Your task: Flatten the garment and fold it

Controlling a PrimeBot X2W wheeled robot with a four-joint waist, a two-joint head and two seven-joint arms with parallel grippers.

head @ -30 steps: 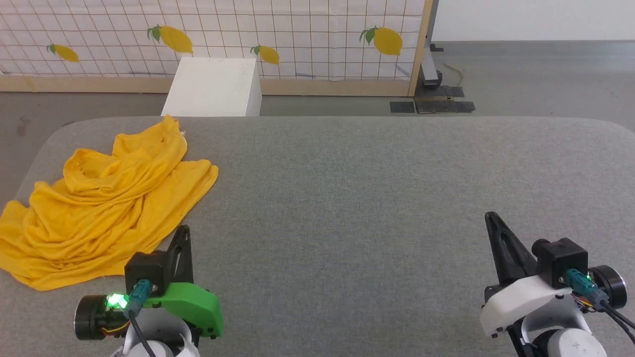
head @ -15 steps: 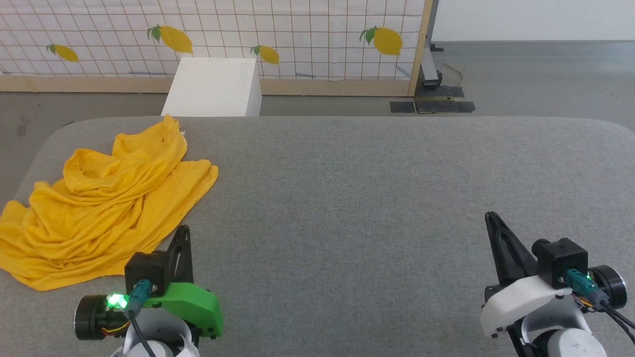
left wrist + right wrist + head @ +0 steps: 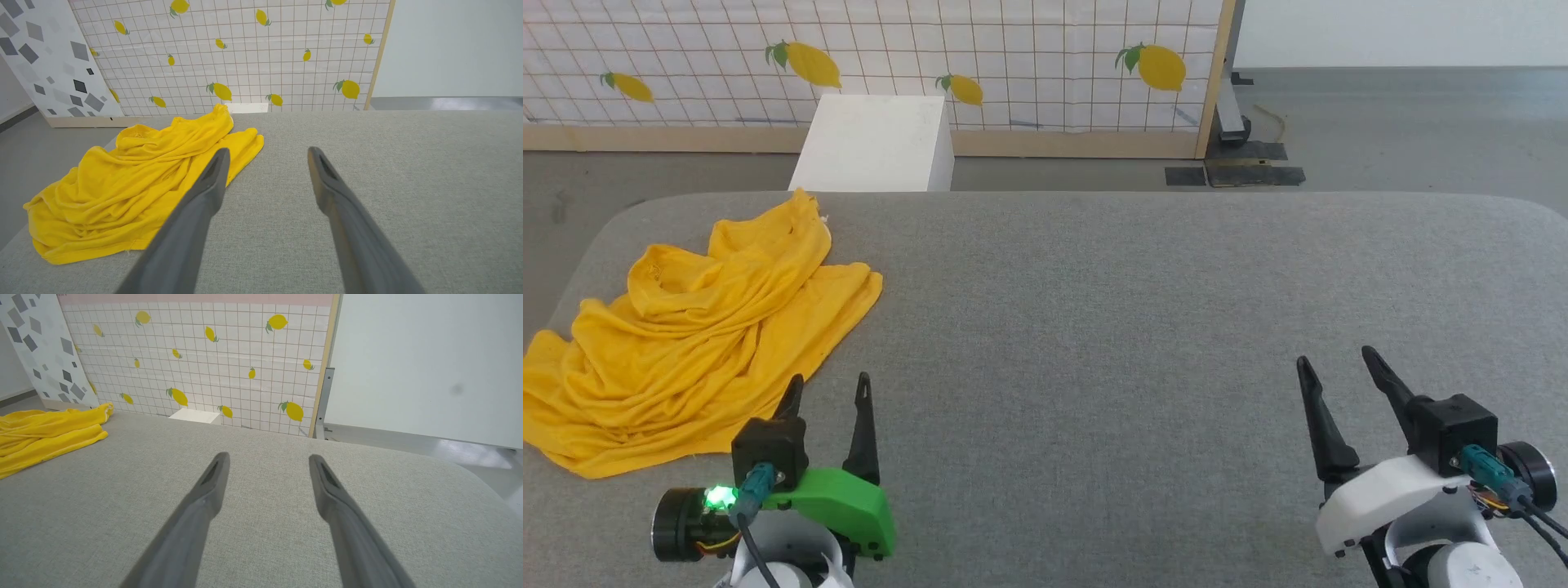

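Mustard-yellow garment (image 3: 690,327) crumpled on grey table (image 3: 1135,286), no legible print

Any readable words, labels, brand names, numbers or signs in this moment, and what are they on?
None can be read.
The garment lies crumpled, showing plain yellow cloth with no lettering.
The backdrop screen carries printed lemons on a grid, no words.
The white box is blank.
The green end effector housing shows no legible marking.

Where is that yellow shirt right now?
The garment lies crumpled at the grey table's far left in the head view, just ahead of the left pincer.
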